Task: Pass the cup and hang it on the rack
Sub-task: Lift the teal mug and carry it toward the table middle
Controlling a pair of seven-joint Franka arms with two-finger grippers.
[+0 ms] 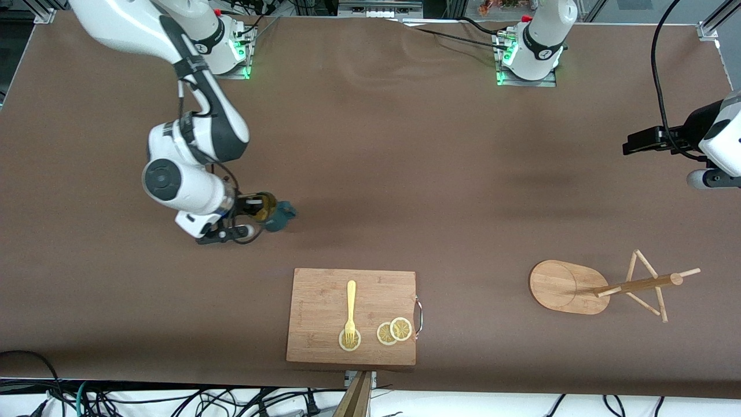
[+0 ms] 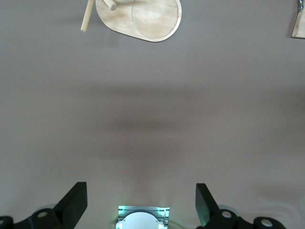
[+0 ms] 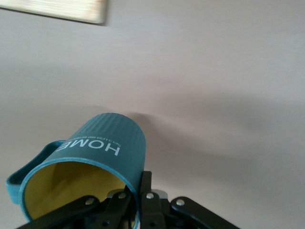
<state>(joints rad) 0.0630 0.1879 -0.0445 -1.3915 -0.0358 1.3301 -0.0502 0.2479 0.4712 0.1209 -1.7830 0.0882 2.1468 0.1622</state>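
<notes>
We see a ribbed teal cup [image 3: 102, 143], yellow inside, marked HOME. Right hand [image 1: 255, 217] grips its rim, tilted above the table [image 1: 405, 145]; left hand [image 2: 141, 202] waits, released.

Item count across the brown surface [image 1: 405, 145]

Two arms are seen, each ending in one end effector: the left end effector [image 2: 141, 202] and the right end effector [image 1: 250, 217]. One cup [image 1: 278, 215] is counted, along with one rack [image 1: 602, 286] bearing several thin pegs. One cutting board [image 1: 324, 301] is found at the surface's edge nearest the front camera, carrying one yellow fork [image 1: 350, 310] and three lemon slices [image 1: 394, 331].
</notes>
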